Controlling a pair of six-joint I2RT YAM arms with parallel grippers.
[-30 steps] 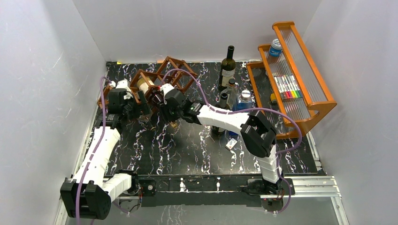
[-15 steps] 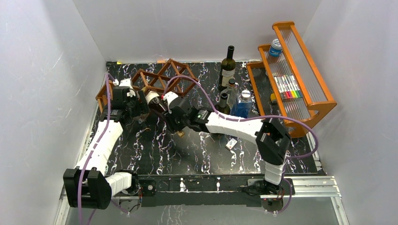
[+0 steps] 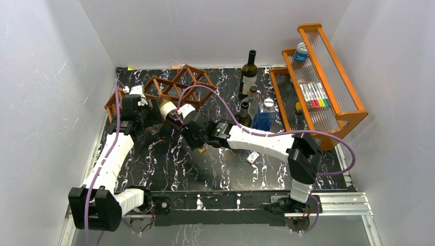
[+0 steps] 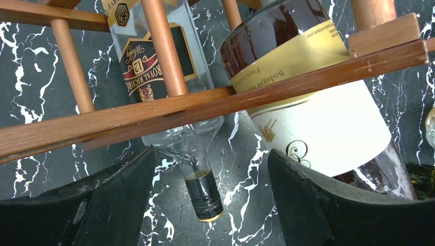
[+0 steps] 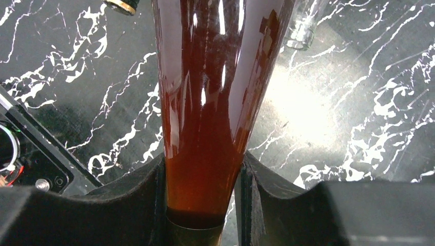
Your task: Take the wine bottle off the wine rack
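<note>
Black white-veined table (image 3: 205, 169): right gripper (image 5: 202, 169) pinches the tapered neck of the glossy brown wine bottle (image 5: 215, 77), which points near-right from the wooden lattice wine rack (image 3: 190, 77); left gripper (image 4: 210, 154) is spread.

- Lab test booth: plain white panels (image 3: 51, 77) wall the black marbled table (image 3: 205, 164) on three sides.
- I'm bolted to a metal rail (image 3: 338, 202), bottom edge.

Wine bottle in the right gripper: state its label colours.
Wine bottle label: white with a gold band; best in the left wrist view.
</note>
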